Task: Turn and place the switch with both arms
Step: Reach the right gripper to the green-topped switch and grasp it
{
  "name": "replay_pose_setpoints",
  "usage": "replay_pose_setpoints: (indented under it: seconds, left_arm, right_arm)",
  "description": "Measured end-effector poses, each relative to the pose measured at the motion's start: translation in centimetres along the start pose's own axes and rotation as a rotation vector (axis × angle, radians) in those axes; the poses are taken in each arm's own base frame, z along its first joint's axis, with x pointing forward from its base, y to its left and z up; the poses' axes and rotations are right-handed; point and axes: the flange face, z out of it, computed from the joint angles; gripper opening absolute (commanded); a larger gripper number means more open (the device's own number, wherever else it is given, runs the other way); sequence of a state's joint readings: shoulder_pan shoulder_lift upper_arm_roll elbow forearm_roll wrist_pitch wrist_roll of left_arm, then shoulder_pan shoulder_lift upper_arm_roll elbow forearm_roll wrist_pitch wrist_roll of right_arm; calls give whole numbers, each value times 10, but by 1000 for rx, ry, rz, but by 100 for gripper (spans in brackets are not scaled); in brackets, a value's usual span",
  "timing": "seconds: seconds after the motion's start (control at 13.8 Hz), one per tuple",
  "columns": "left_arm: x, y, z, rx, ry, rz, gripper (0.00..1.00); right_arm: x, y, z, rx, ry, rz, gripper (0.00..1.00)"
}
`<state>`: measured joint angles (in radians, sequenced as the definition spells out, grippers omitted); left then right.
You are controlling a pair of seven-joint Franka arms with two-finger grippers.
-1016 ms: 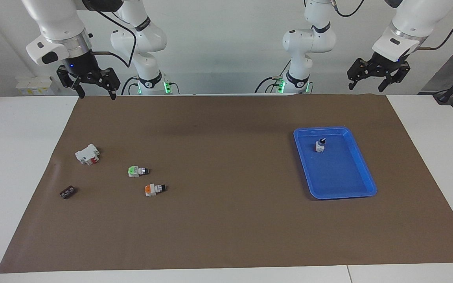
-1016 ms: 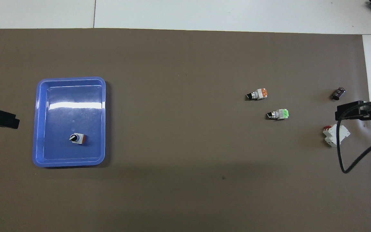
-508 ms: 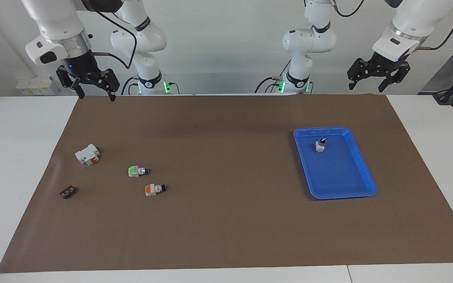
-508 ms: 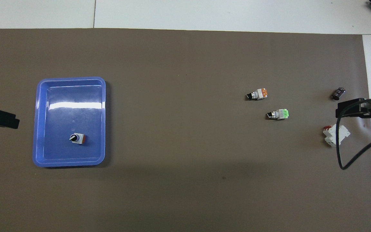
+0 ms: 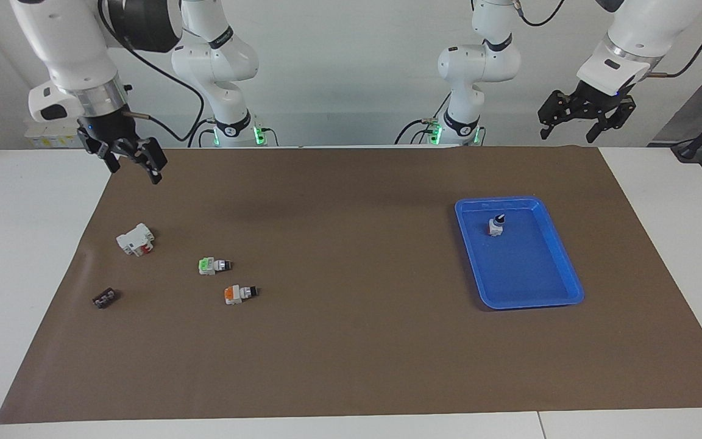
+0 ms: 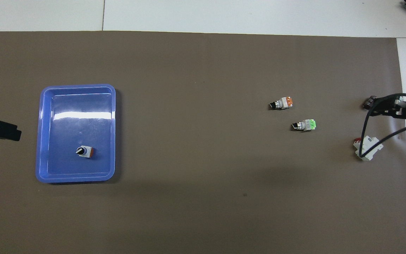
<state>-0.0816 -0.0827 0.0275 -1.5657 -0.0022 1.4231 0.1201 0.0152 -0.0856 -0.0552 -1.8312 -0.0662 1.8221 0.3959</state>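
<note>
Switch [image 5: 213,266] lies untouched at four o'clock of right claw [image 5: 133,164], jaws apart. Recommend descending squarely across its white middle. Left claw [image 5: 584,125] waits, apart.

No lettering, brand, number or sign can be read anywhere on the table. The one candidate is a small dark marking on a joint of each white arm [image 5: 223,36] (too small to make out), and neither the blue tray [image 5: 564,268] nor the parts on the brown mat [image 5: 357,366] carry a legible label.
</note>
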Motion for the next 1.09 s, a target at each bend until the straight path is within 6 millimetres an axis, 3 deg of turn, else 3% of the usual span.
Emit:
replay_pose_setpoints:
  seconds: [0.36, 0.58, 0.8, 1.09]
  left_arm:
    - [0, 0, 0, 0, 0, 0, 100]
    - [0, 0, 0, 0, 0, 0, 100]
    - [0, 0, 0, 0, 0, 0, 100]
    - [0, 0, 0, 0, 0, 0, 100]
  right_arm:
    - [20, -46, 128, 3, -21, 479, 100]
    - [22, -63, 191, 33, -62, 689, 100]
    - [20, -65, 235, 70, -123, 885, 100]
    - [4, -60, 275, 44, -233, 1063, 100]
